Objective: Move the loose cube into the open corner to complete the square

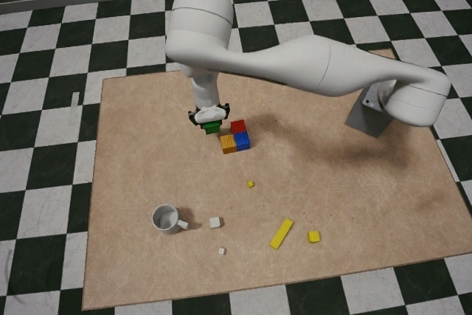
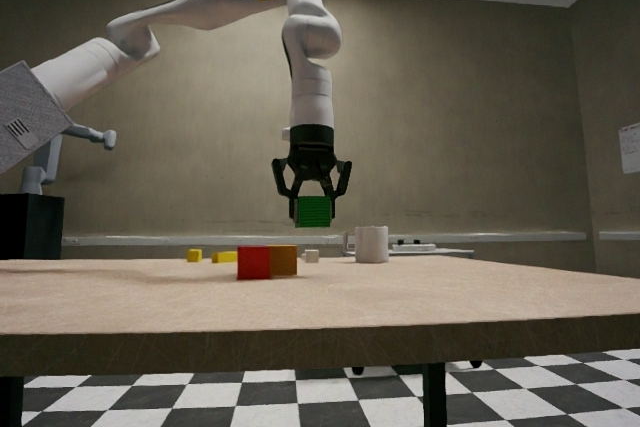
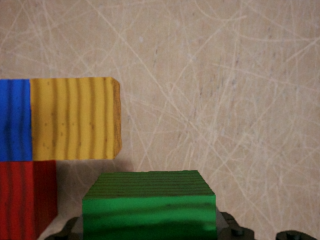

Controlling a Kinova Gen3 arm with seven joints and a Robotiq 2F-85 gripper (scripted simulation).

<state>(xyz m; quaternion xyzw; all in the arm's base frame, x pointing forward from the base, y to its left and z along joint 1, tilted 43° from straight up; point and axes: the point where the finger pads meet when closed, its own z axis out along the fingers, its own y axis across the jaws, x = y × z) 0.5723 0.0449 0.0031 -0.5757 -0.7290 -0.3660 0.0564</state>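
Note:
My gripper (image 1: 212,124) (image 2: 313,211) (image 3: 150,223) is shut on the green cube (image 1: 212,127) (image 2: 313,211) (image 3: 149,215) and holds it in the air, well above the table. The red cube (image 1: 238,126) (image 2: 253,262) (image 3: 16,200), the blue cube (image 1: 242,140) (image 3: 15,120) and the orange cube (image 1: 228,144) (image 2: 283,260) (image 3: 75,119) stand on the table in an L, touching. The open corner lies beside red and orange. In the top view the green cube appears left of red and above orange. The exterior view hides the blue cube.
On the table (image 1: 152,174) (image 2: 361,303), a grey mug (image 1: 166,219) (image 2: 371,244), two small white blocks (image 1: 215,222) (image 1: 221,251), a tiny yellow cube (image 1: 250,184), a long yellow block (image 1: 282,233) and a yellow block (image 1: 313,237) lie well away from the coloured cubes.

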